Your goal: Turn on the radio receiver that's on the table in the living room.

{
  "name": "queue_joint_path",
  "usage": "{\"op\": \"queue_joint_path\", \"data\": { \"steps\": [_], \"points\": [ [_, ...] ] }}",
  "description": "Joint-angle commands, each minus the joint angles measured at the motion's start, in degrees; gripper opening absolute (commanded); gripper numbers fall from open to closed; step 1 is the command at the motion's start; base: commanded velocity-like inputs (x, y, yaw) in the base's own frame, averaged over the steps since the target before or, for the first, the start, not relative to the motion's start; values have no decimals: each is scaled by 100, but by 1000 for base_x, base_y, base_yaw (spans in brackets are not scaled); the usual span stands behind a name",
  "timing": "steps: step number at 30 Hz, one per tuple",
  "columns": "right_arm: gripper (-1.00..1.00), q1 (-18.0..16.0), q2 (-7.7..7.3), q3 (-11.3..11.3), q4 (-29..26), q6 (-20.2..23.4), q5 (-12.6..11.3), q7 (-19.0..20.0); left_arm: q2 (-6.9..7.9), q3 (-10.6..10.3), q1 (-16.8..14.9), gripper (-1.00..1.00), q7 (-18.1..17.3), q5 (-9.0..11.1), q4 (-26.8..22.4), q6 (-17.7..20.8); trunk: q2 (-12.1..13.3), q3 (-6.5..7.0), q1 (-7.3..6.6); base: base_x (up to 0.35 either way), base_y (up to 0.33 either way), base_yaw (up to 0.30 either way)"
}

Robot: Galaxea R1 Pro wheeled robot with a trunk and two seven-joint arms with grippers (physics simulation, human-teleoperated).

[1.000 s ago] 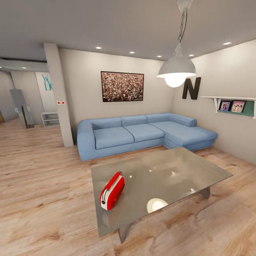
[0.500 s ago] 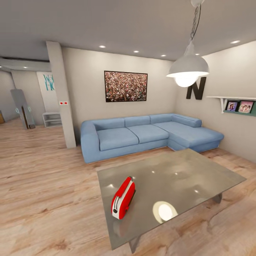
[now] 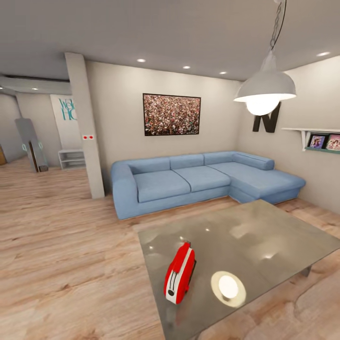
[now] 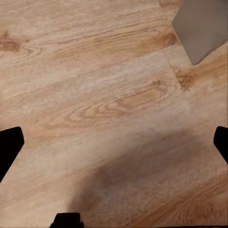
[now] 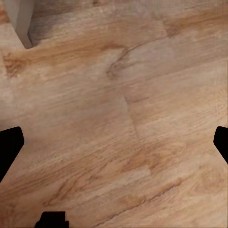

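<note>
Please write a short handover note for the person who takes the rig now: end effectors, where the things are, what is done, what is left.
Left end effector: open, holding nothing, above the wood plank floor.
Right end effector: open, holding nothing, above the floor.
The small red radio receiver with white edge band stands on edge on the glossy grey glass coffee table, near its front left corner.
Done: nothing touched yet.
Left: approach, reach the radio, switch it on.

the head view looks from standing height, forward and slightly down across the glossy grey glass-topped low table [image 3: 264, 236] toward the blue corner sofa [image 3: 203, 182] against the far wall. both wrist views face straight down, close over the light wood plank floor [image 4: 104, 95], the surface they share with the head view.
</note>
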Motion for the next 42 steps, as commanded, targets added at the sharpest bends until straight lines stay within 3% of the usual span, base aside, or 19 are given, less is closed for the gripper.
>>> {"op": "queue_joint_path", "data": {
  "steps": [1, 24, 42],
  "points": [
    [100, 0, 0, 0, 1, 0, 0, 0, 0, 0, 0, 100, 0, 0, 0, 0, 0, 0, 0, 171, 249, 0],
    [100, 0, 0, 0, 0, 0, 4, 3, 0, 1, 0, 100, 0, 0, 0, 0, 0, 0, 0, 154, 231, -3],
    [100, 0, 0, 0, 3, 0, 4, 7, 0, 3, 0, 100, 0, 0, 0, 0, 0, 32, 0, 5, 48, -224]
  ]
}}
